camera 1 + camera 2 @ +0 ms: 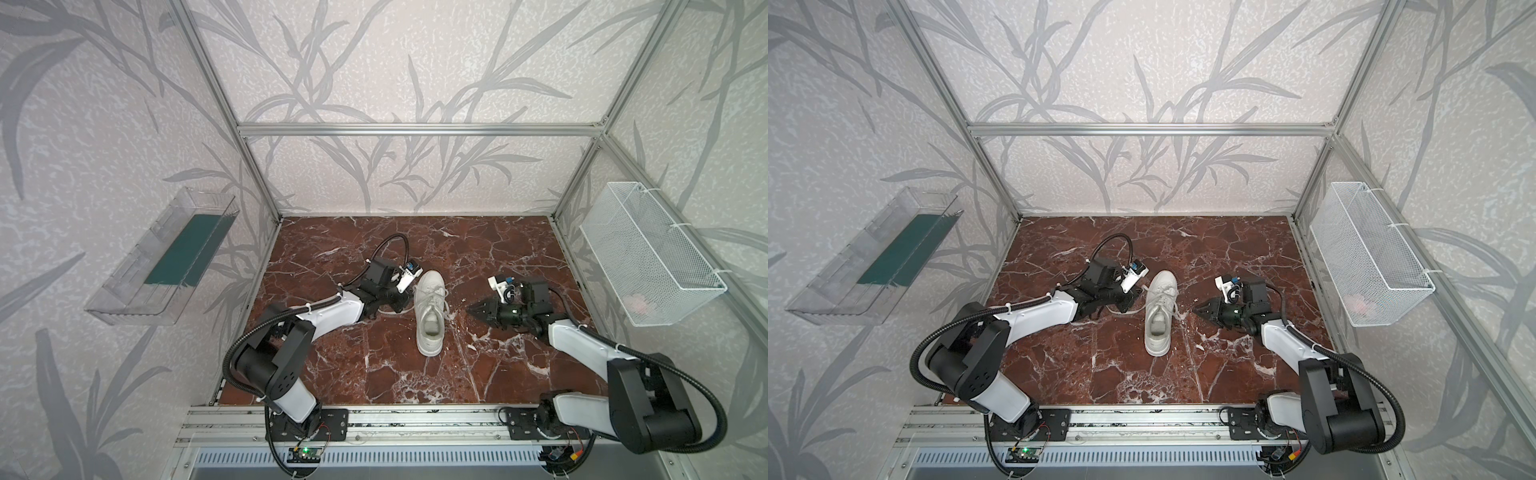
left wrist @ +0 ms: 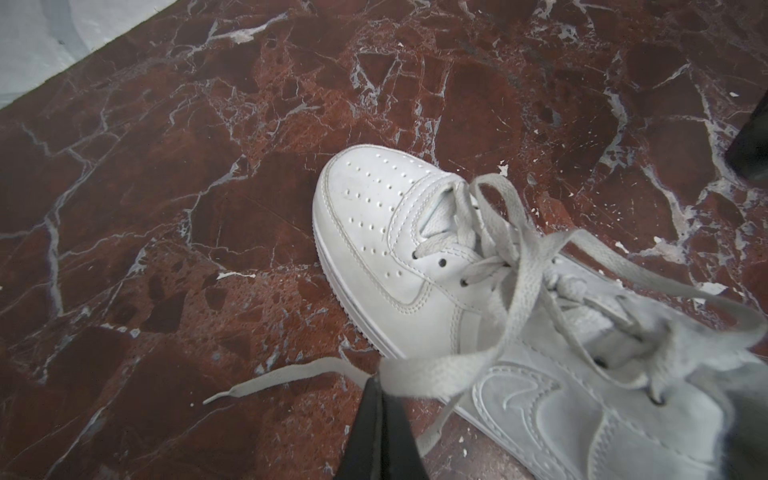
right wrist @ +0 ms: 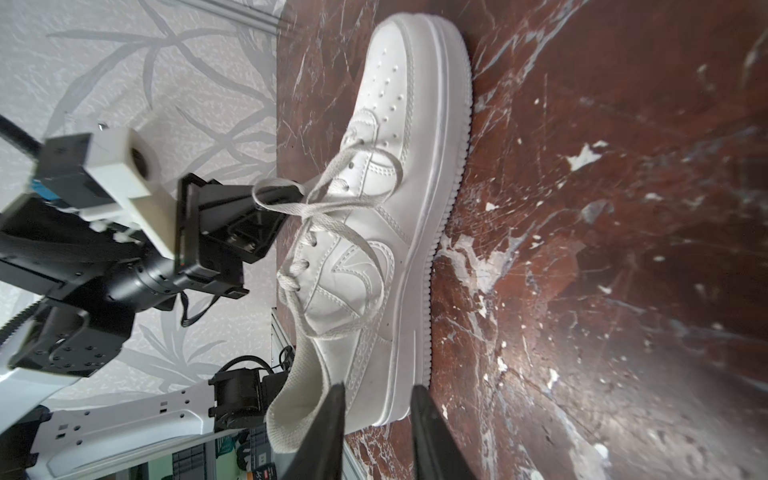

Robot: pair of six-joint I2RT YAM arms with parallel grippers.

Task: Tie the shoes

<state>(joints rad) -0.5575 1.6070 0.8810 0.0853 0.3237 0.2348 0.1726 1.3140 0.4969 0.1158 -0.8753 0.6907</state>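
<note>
A white low-top sneaker, the shoes (image 1: 431, 316) (image 1: 1160, 311), lies on the red marble floor with its toe pointing away. Its off-white laces (image 2: 515, 291) are loosely looped over the tongue. My left gripper (image 2: 376, 380) (image 1: 405, 306) sits at the shoe's left side, shut on one lace just off the sole. That lace's free end (image 2: 266, 380) trails on the floor. The right wrist view also shows the left gripper (image 3: 282, 195) pinching the lace. My right gripper (image 3: 378, 397) (image 1: 470, 309) hovers to the right of the shoe, apart from it, fingers parted with nothing between them.
A clear plastic bin (image 1: 166, 257) hangs on the left wall and a white wire basket (image 1: 652, 253) on the right wall. Aluminium frame posts stand at the floor's corners, and a metal rail (image 1: 415, 419) runs along the front edge.
</note>
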